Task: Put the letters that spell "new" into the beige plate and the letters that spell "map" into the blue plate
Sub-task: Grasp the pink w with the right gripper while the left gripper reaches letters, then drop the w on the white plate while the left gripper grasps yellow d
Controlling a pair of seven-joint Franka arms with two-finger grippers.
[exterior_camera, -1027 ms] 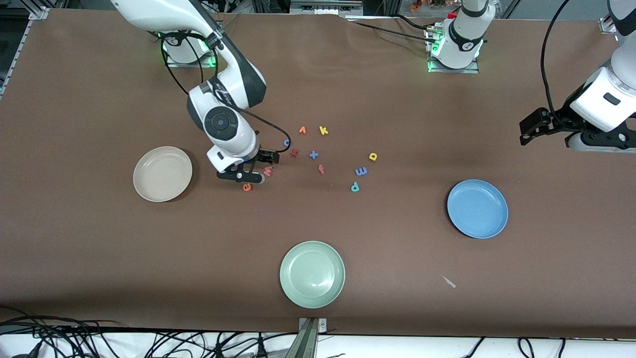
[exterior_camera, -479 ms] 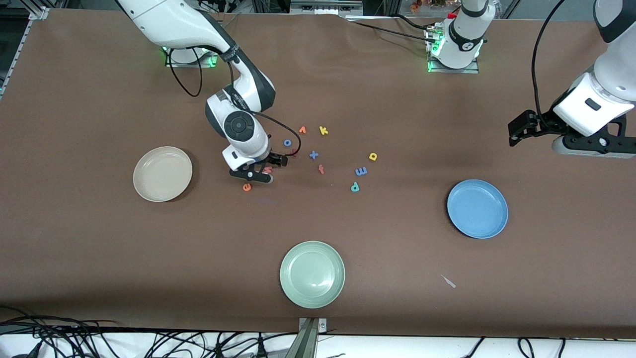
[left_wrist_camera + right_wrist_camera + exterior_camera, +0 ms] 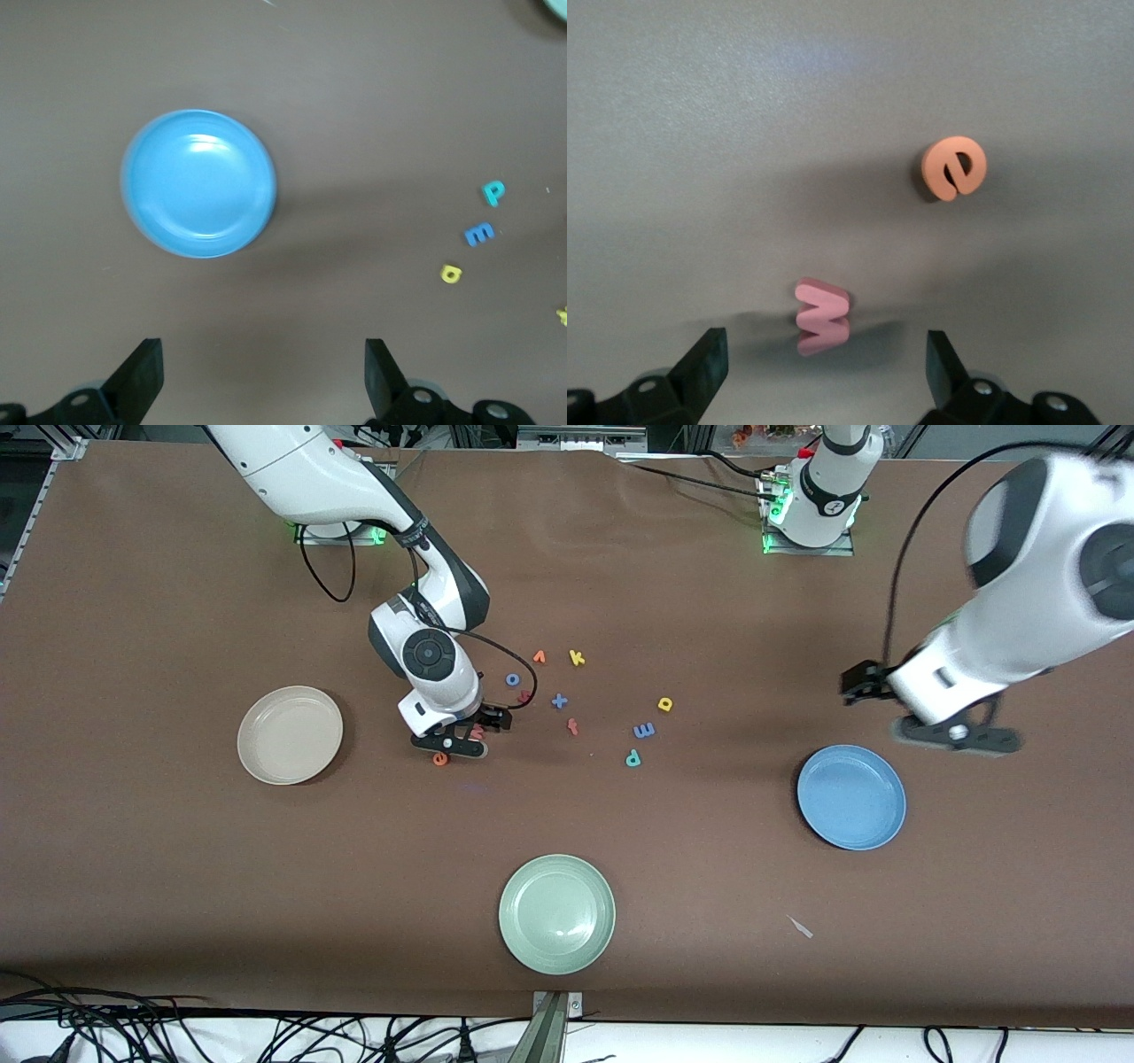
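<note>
The salmon w [image 3: 822,301] lies on the table between the spread fingers of my right gripper [image 3: 825,359], which is open and low over it. In the front view only a sliver of the w [image 3: 478,732] shows beside that gripper [image 3: 449,746]. The orange e [image 3: 439,759] [image 3: 953,167] lies just beside it, nearer the front camera. The beige plate [image 3: 291,735] stands toward the right arm's end. My left gripper [image 3: 955,737] [image 3: 263,354] hangs open and empty beside the blue plate [image 3: 851,797] [image 3: 198,183]. The blue m [image 3: 644,730] [image 3: 479,234], yellow a [image 3: 665,704] [image 3: 451,274] and teal p [image 3: 633,758] [image 3: 493,191] lie mid-table.
Other loose letters lie mid-table: a yellow k [image 3: 577,658], a blue o [image 3: 512,679], a blue x [image 3: 559,701], a red f [image 3: 572,727] and a dark-red letter [image 3: 524,695]. A pale green plate [image 3: 556,913] stands near the front edge.
My right gripper has shifted over the w and come down around it, still open. The left arm has swung in from its end of the table to beside the blue plate.
</note>
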